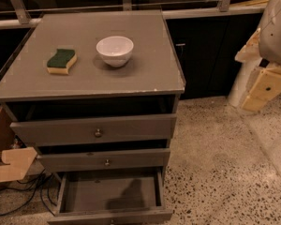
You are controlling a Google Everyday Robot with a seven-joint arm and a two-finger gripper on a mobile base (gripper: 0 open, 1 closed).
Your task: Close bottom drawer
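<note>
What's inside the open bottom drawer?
The bottom drawer shows only a bare floor with a shadow; its back is hidden under the middle drawer. The gripper hangs at the picture's right, away from it.

Lab-like room: terrazzo floor (215, 163), loose cables (19, 191), pincer (255, 78) at right edge.
</note>
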